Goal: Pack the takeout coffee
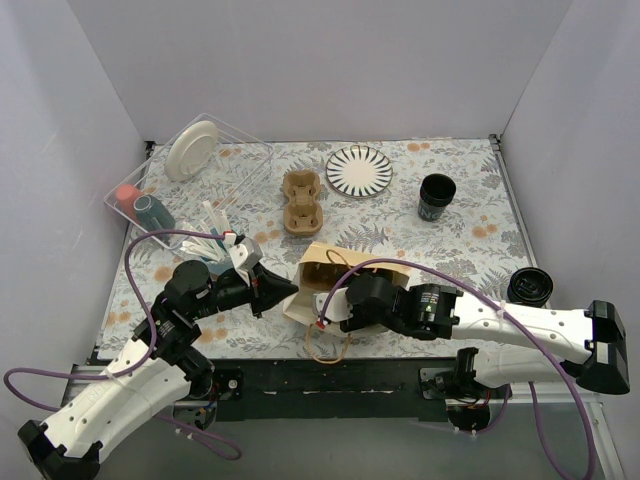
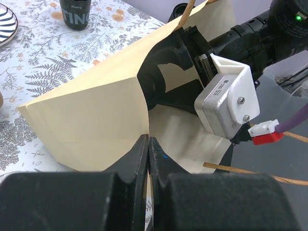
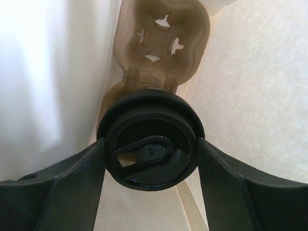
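We counted two lidded coffee cups: a first cup [image 3: 144,120] gripped inside the paper bag [image 2: 91,110], and a second cup [image 1: 528,288] out on the table [image 1: 450,250].
The right gripper [image 3: 151,149] clasped the first cup by its glossy round black lid, with a brown carrier [image 3: 163,29] just beyond it; we could not tell whether the cup sat in it. The left gripper [image 2: 148,151] was clenched on the bag's rim. The second cup stood beside the right arm. A second carrier [image 1: 302,200] lay just behind the bag, near one striped plate [image 1: 359,170] and a tall dark cup [image 1: 436,196]. A white wire dish rack held one white plate [image 1: 190,150] and a blue cup [image 1: 150,210].
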You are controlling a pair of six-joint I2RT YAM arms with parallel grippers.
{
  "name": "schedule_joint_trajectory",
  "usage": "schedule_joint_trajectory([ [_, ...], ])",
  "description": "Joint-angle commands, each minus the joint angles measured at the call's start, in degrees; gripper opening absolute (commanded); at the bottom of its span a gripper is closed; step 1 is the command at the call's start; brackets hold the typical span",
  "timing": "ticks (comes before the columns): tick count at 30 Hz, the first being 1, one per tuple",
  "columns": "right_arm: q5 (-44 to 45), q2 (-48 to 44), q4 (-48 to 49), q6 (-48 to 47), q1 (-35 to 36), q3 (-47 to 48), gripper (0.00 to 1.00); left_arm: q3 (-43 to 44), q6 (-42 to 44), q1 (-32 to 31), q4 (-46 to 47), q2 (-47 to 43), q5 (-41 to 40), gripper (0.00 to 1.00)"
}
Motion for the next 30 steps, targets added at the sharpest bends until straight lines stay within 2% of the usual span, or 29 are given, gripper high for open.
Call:
schedule_joint_trajectory([
  [1, 3.5, -0.4, -1.0, 1.1, 0.3, 0.1, 0.35, -0.2, 0.4, -0.1, 1.7, -0.5, 0.9, 0.0],
  [20, 2.0, 1.2, 7.0, 0.2, -0.8, -4.5, 0.34, -2.5, -1.9, -0.1, 3.9, -2.5, 4.5, 0.0],
  [30, 2.0, -0.8, 9.5, -0.5, -0.8, -1.0, 0.31, -3.5, -1.5, -0.1, 3.3, -2.9, 4.6, 0.0],
])
